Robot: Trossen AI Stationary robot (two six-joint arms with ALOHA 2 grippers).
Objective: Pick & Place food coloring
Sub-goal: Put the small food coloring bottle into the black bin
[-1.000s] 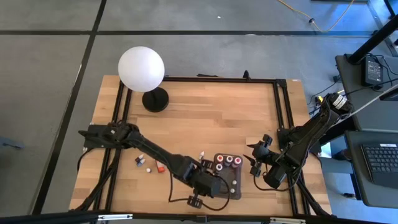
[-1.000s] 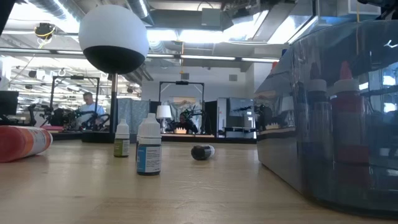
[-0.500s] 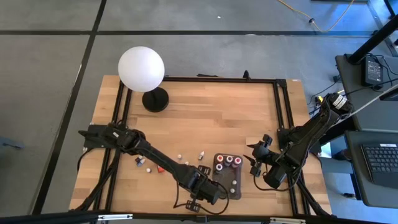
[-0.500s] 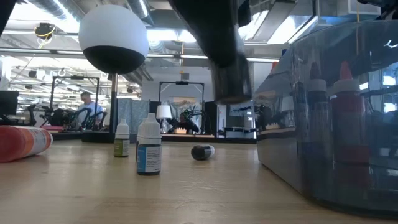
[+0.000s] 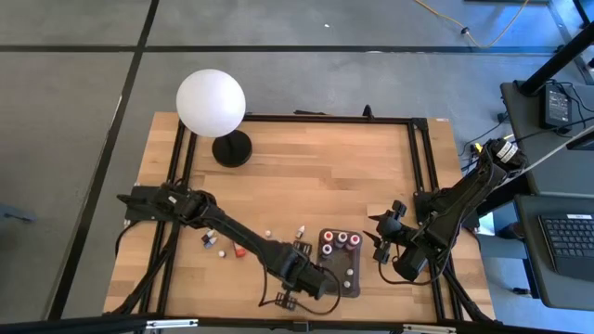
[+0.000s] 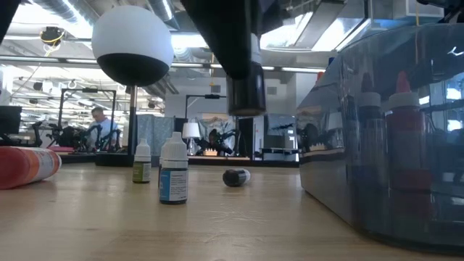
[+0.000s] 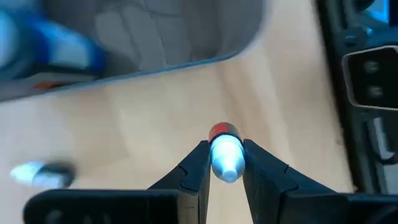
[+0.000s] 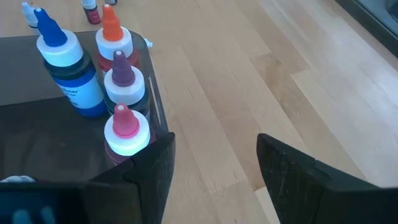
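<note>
While pinching a glossy white-capped bottle, left claw hovers.

The left arm stretches from its base at the table's left edge diagonally toward the near centre, its links lying low over the tabletop. Its left gripper sits close to the near edge, wrist angled down, and the two dark fingers are pinched tight on a small bottle between them. The right arm is folded at the right side of the table, elbow raised toward the far right. Its right gripper points left, and its jaws stand wide apart with nothing between them.
</note>
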